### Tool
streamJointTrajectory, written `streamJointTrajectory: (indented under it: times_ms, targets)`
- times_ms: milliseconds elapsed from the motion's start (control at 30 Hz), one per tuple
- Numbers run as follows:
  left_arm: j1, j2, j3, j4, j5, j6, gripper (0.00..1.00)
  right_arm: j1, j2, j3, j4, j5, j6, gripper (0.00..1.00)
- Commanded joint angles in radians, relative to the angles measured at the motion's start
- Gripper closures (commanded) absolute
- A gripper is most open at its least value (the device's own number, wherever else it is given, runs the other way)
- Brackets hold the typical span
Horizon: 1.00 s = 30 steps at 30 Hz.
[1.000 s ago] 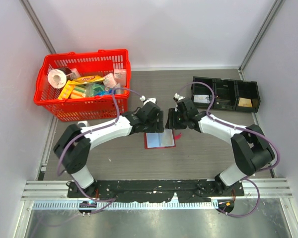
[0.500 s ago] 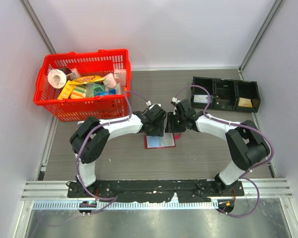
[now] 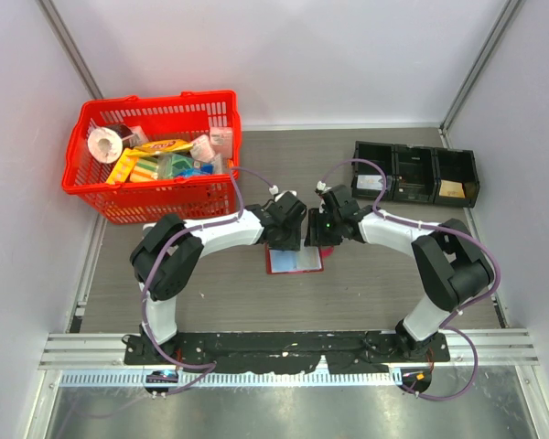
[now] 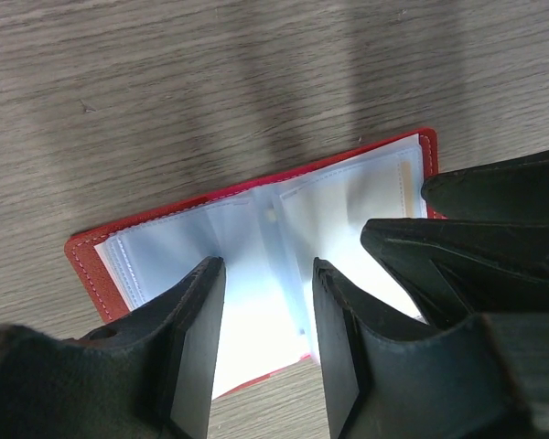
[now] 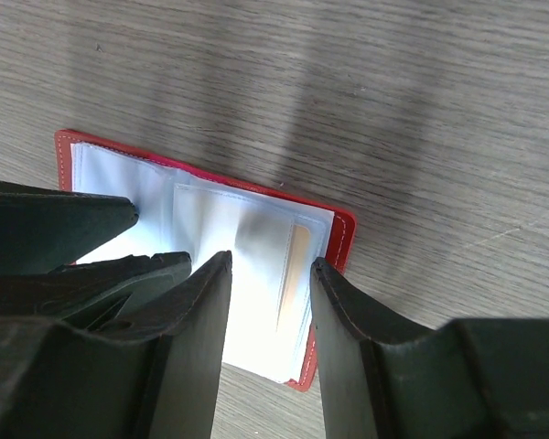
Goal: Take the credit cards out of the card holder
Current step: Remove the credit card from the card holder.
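Note:
The red card holder (image 3: 295,261) lies spread open on the table, pale blue pockets up. In the left wrist view the card holder (image 4: 339,206) lies under my left gripper (image 4: 267,270), which is open with its fingertips over the pockets. In the right wrist view my right gripper (image 5: 270,265) is open over the holder's (image 5: 210,206) right half. A tan card (image 5: 295,265) shows edge-on inside a clear pocket between its fingers. Other cards are hidden in the pockets. From above, the left gripper (image 3: 288,240) and right gripper (image 3: 318,238) stand side by side at the holder's far edge.
A big red basket (image 3: 91,174) full of groceries stands at the back left. A black tray (image 3: 416,151) with three compartments stands at the back right, with a pale flat item (image 3: 372,183) and a tan one (image 3: 452,188) in it.
The left arm has folded in and its gripper has come down at the holder's far edge. The right gripper has come down slightly, beside the red snap tab.

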Motion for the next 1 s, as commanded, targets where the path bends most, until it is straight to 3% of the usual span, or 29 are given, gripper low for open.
streamJointTrajectory:
  times_ms: [0, 567, 967]
  targets:
    - [0.003, 0.028, 0.000, -0.012, 0.008, -0.007, 0.54, -0.002, -0.001, 0.002, -0.001, 0.017, 0.013, 0.56]
    - [0.003, 0.052, -0.015, 0.016, 0.053, -0.036, 0.56, -0.002, -0.012, -0.044, 0.108, -0.130, 0.076, 0.65]
    - [0.003, 0.059, -0.018, 0.018, 0.054, -0.044, 0.57, -0.002, -0.057, -0.019, -0.001, -0.002, 0.059, 0.61]
